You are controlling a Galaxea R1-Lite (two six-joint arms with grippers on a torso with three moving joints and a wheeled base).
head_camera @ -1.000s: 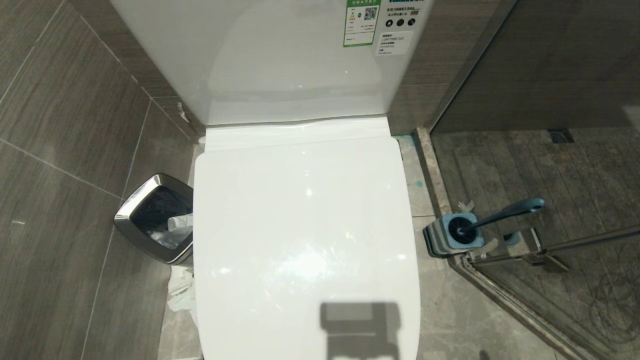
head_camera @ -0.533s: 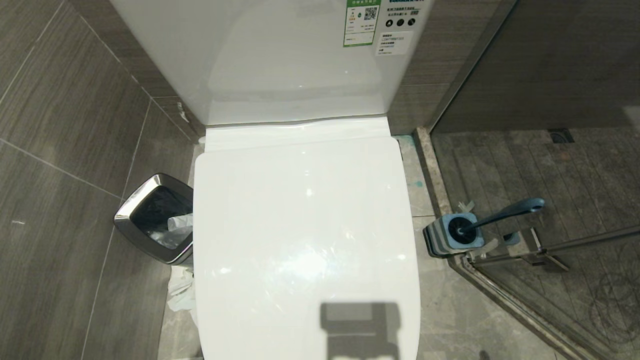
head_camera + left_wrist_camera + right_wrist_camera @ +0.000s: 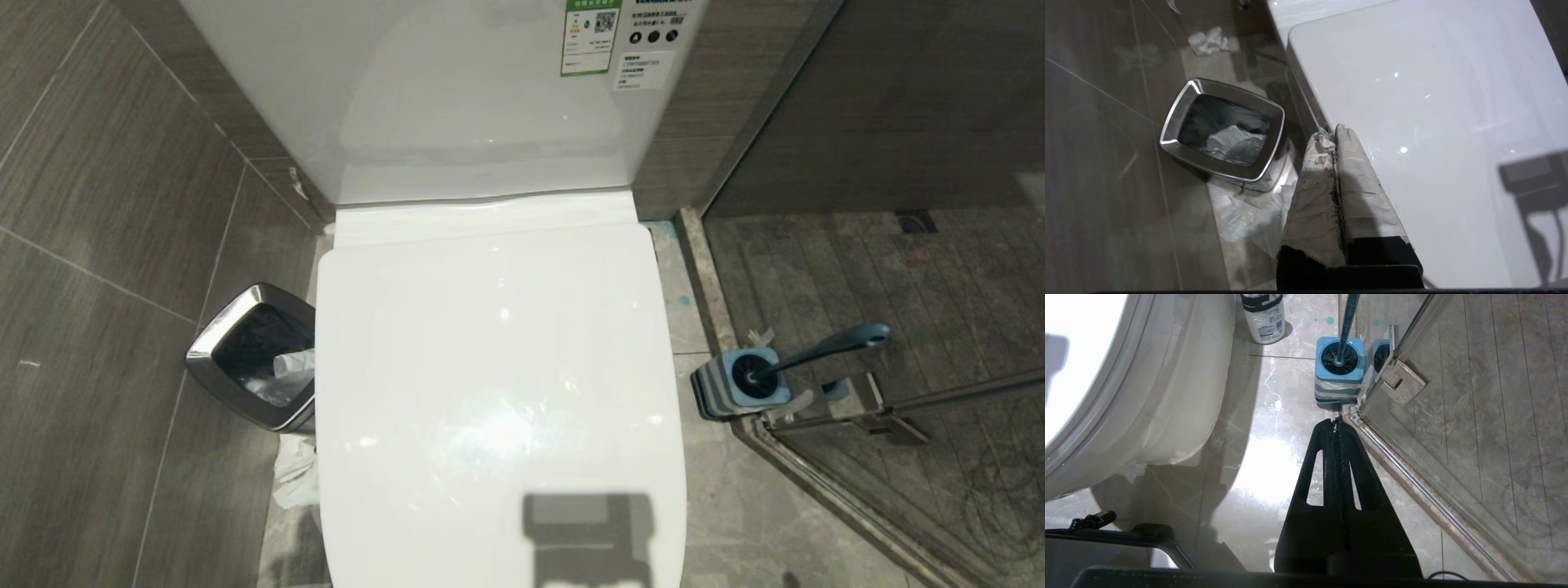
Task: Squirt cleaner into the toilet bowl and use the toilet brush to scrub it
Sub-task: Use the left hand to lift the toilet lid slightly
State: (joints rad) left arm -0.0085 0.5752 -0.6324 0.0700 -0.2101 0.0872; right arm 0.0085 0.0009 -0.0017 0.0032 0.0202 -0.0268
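Shadow (image 3: 298,547) now beside toilet lid (image 3: 498,384).

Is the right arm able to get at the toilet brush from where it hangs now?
Probably yes. The shut right gripper hangs above bare floor just short of the toilet brush in its holder, nothing between; the glass door's hinge crowds one side.

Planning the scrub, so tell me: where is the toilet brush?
The toilet brush stands in its blue holder on the floor, right of the toilet, against the glass door's corner.
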